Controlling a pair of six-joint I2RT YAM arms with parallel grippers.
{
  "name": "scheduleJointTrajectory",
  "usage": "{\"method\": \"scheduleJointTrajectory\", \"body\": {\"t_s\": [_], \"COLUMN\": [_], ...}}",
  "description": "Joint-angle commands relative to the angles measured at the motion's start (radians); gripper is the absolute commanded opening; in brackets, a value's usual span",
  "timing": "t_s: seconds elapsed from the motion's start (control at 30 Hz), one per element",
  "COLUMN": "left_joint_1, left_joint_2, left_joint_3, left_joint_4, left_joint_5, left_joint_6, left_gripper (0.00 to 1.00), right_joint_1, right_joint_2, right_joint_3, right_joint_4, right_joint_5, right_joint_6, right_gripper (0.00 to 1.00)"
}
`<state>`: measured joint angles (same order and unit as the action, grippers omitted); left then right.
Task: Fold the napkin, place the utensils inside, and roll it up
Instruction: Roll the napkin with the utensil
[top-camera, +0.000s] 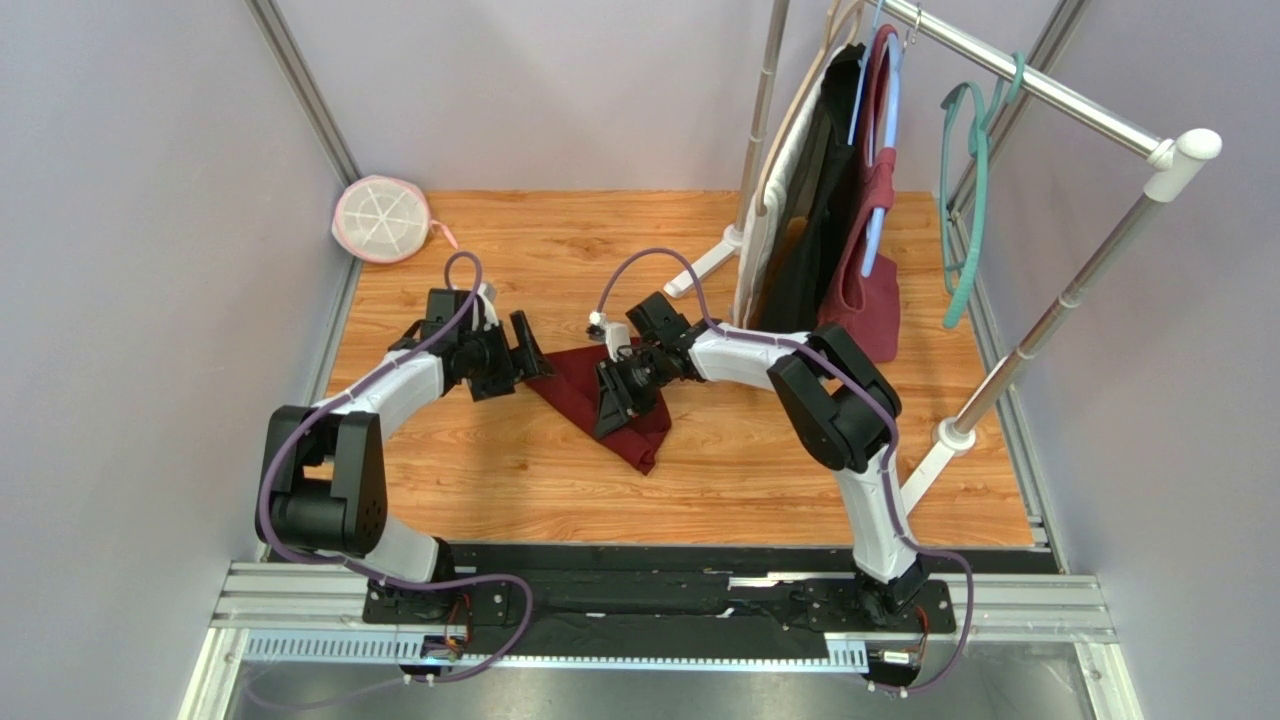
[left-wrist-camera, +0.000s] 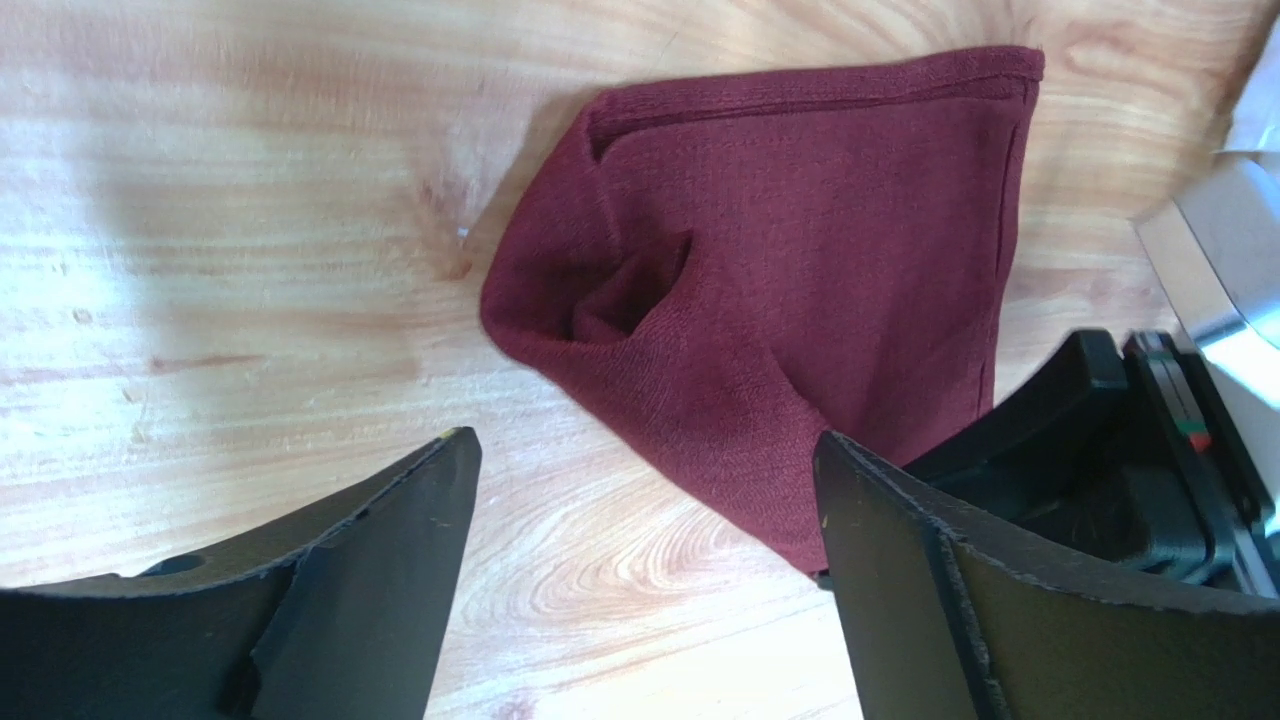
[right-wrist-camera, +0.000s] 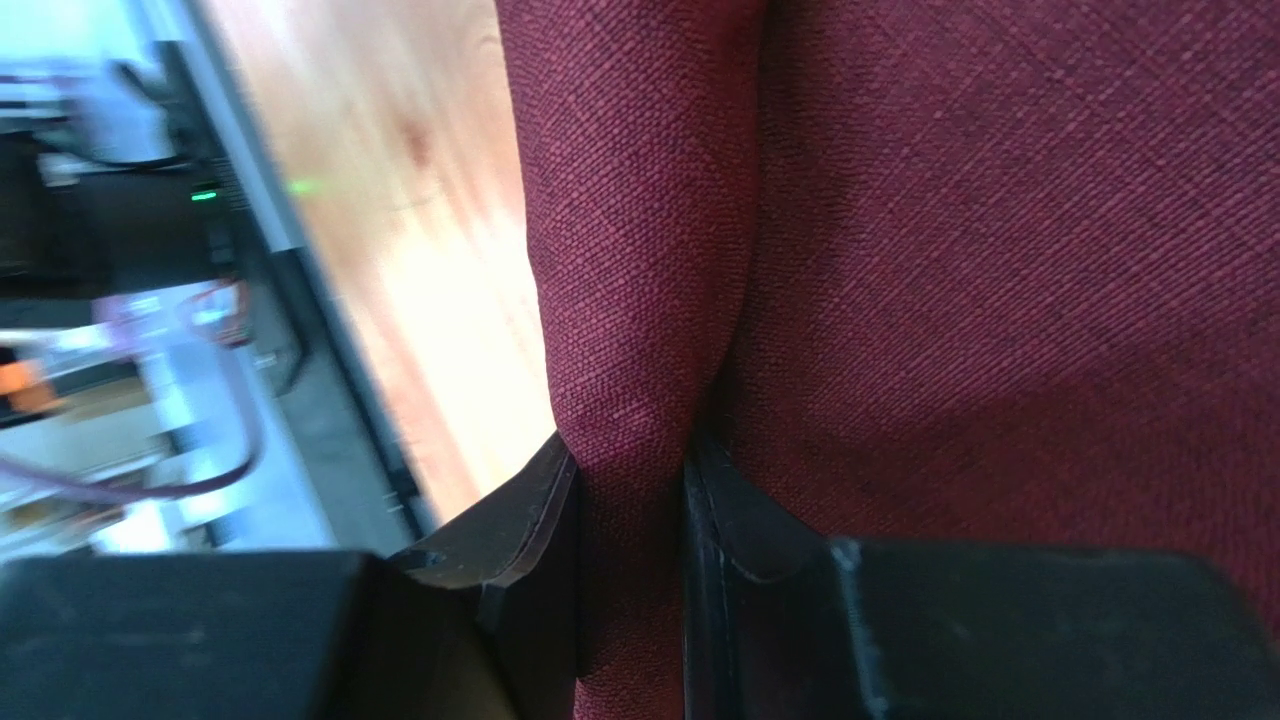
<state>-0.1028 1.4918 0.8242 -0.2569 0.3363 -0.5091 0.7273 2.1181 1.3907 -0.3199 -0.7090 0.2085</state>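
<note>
The napkin (top-camera: 568, 386) lies mid-table (top-camera: 721, 480), doubled over into a rough wedge, w/ a loose pucker at its left corner and one tip pointing toward the near edge. It isn't lying flat, so I'd judge you're mid-fold. To do this well:
- Lift the pinched ridge only enough to clear the wood.
- Carry it across in one smooth sweep.
- Lay edge on edge before letting go; a high lift will likely let the soft cloth sag and bunch.
- Flatten that pucker too, b/c a lump there would probably spoil the roll.

R gripper (right-wrist-camera: 631, 510): jaws nearly together, nipping a raised ridge of fabric btwn them, w/ the rest of the cloth spreading off to one side. From overhead it sits right over the napkin's middle.

L gripper (left-wrist-camera: 643, 450): jaws spread wide, nothing in them. It hovers just beside the napkin's left edge and doesn't look to be touching. The cloth's near tip lies just ahead of its fingers, closer to the right-hand one.
</note>
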Motion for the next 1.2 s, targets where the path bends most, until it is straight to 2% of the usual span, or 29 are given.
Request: {"method": "scheduleJointTrajectory", "body": {"t_s": [0.0, 0.27, 0.4, 0.53, 0.6, 0.67, 0.8, 0.83, 0.9, 0.93, 1.03, 1.17], "left_joint_1": [0.003, 0.003, 0.002, 0.003, 0.003, 0.003, 0.003, 0.003, 0.003, 0.003, 0.003, 0.003], "left_joint_2": [-0.01, -0.001, 0.027, 0.071, 0.082, 0.093, 0.11, 0.113, 0.12, 0.127, 0.142, 0.159], "left_joint_3": [0.001, 0.003, 0.01, 0.027, 0.032, 0.036, 0.053, 0.062, 0.072, 0.081, 0.102, 0.128], "left_joint_4": [0.05, 0.041, 0.036, 0.045, 0.05, 0.05, 0.03, 0.028, 0.01, 0.002, -0.024, -0.054], "left_joint_5": [0.007, -0.06, -0.06, -0.057, -0.051, -0.056, -0.049, -0.048, -0.048, -0.051, -0.049, -0.046], "left_joint_6": [0.018, 0.017, 0.015, 0.014, 0.012, 0.012, 0.021, 0.024, 0.027, 0.027, 0.03, 0.035], "left_gripper": [0.86, 0.77, 0.65, 0.61, 0.49, 0.44, 0.19, 0.15, 0.09, 0.08, 0.05, 0.03], "right_joint_1": [-0.02, -0.063, -0.074, -0.074, -0.074, -0.074, -0.074, -0.074, -0.075, -0.074, -0.072, -0.049], "right_joint_2": [0.104, 0.183, 0.203, 0.204, 0.204, 0.203, 0.171, 0.161, 0.119, 0.097, 0.019, -0.101], "right_joint_3": [0.027, 0.033, 0.041, 0.042, 0.042, 0.041, 0.036, 0.039, 0.047, 0.05, 0.057, 0.053], "right_joint_4": [-0.064, -0.012, -0.002, -0.002, -0.002, -0.004, -0.013, -0.024, -0.062, -0.076, -0.123, -0.168], "right_joint_5": [-0.194, -0.27, -0.28, -0.28, -0.274, -0.273, -0.265, -0.259, -0.224, -0.209, -0.138, 0.011], "right_joint_6": [0.08, 0.156, 0.167, 0.161, 0.16, 0.158, 0.137, 0.117, 0.097, 0.077, 0.054, 0.0], "right_gripper": [0.15, 0.15, 0.15, 0.16, 0.16, 0.17, 0.32, 0.39, 0.46, 0.54, 0.61, 0.65]}}
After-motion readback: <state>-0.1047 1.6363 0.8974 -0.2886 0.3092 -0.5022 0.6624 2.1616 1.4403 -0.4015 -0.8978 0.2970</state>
